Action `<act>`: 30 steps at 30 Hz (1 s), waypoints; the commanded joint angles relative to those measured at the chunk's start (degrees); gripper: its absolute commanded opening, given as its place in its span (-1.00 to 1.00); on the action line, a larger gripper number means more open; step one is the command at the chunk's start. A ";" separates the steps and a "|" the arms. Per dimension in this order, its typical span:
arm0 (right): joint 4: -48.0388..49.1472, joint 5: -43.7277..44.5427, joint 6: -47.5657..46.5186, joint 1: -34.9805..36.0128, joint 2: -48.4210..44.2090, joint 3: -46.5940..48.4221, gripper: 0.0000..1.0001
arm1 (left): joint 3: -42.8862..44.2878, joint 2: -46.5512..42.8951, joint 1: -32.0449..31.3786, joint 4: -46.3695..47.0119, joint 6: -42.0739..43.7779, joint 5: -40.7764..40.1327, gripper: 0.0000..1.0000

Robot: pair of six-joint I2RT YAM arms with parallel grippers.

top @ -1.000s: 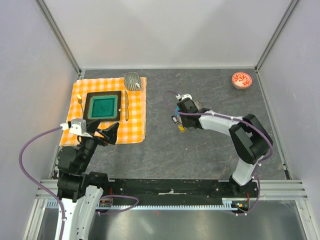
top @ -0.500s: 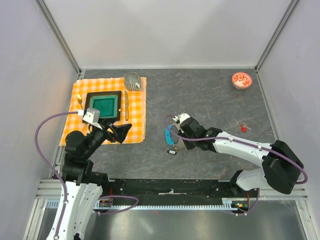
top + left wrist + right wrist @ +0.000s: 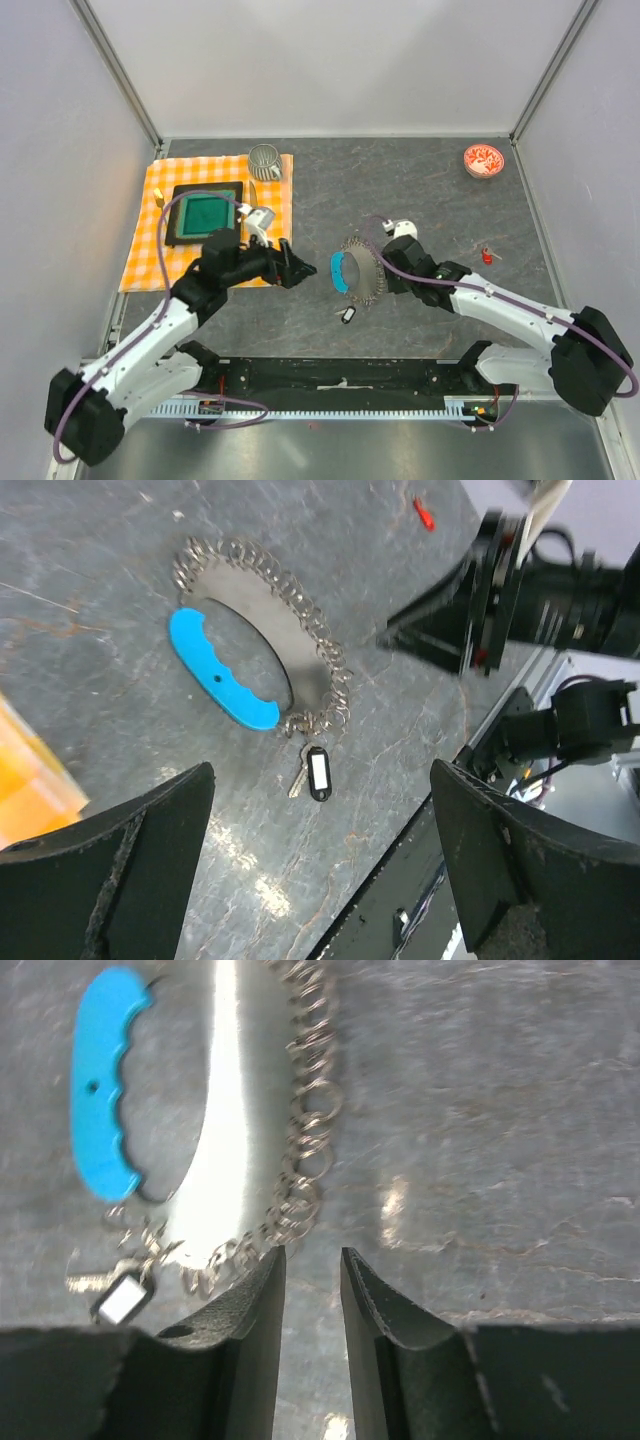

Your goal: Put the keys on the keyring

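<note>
Currently: keyring (image 3: 358, 271) lying flat mid-desk, black-tagged key (image 3: 348, 315) touching its near edge. I am spreading my left gripper (image 3: 303, 270) wide, opening my right gripper (image 3: 311, 1270); approaching low.

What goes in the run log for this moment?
left gripper: open, empty, facing keyring | right gripper: nearly closed, empty, beside chain | black/white key: at ring's edge | red key: apart

red key (image 3: 486, 256): too small to read | keyring (image 3: 290, 1140): blurred, top cropped
</note>
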 commanded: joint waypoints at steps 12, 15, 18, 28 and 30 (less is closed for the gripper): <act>17.20 -11.15 2.85 -14.32 2.30 -6.55 -0.28 | 18.74 38.85 -15.11 10.95 7.20 -10.68 0.90; 19.05 -11.94 2.94 -15.20 4.58 -6.20 -0.28 | 21.64 44.55 -15.81 10.78 8.34 -10.42 0.90; 21.16 -12.64 3.20 -15.64 6.43 -6.02 -0.28 | 23.92 48.96 -16.87 9.73 9.40 -10.42 0.90; 23.80 -13.61 2.85 -15.99 8.72 -5.41 -0.30 | 23.67 56.44 -18.81 7.97 8.18 -9.72 0.89; 23.71 -14.93 2.85 -15.99 9.42 -5.23 -0.31 | 22.62 56.36 -18.81 7.97 6.33 -9.72 0.89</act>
